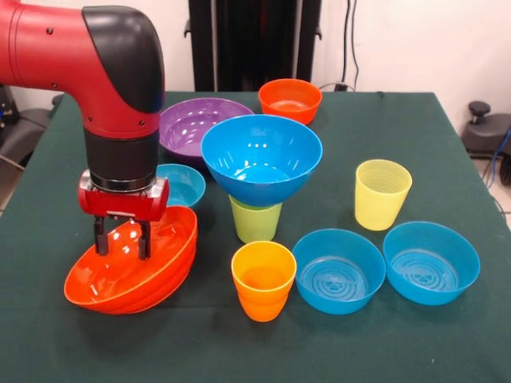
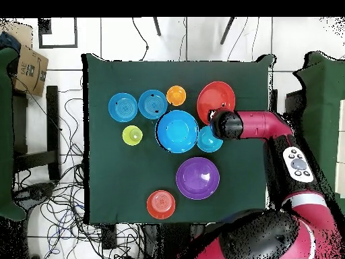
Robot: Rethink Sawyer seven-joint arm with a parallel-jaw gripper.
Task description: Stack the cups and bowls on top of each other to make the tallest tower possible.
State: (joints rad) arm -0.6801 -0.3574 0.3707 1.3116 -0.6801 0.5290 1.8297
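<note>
My gripper point(image 1: 121, 238) is open at the far rim of the large orange bowl point(image 1: 132, 275), both fingers inside it, and the bowl tilts to the left. The tower is the large blue bowl point(image 1: 261, 158) sitting upright on the lime green cup point(image 1: 255, 221). Near the front stands the orange cup point(image 1: 263, 279), with two medium blue bowls point(image 1: 338, 270) point(image 1: 431, 262) beside it. The yellow cup point(image 1: 382, 193) is behind them. In the overhead view the arm's wrist point(image 2: 226, 125) covers the gripper at the edge of the orange bowl point(image 2: 214, 98).
The small blue bowl point(image 1: 184, 183) lies just behind the gripper. A purple bowl point(image 1: 196, 124) and a small orange bowl point(image 1: 290, 100) sit at the far side. The green cloth point(image 1: 399, 343) ends close to the front. Cables lie on the floor point(image 2: 60, 202) beside the table.
</note>
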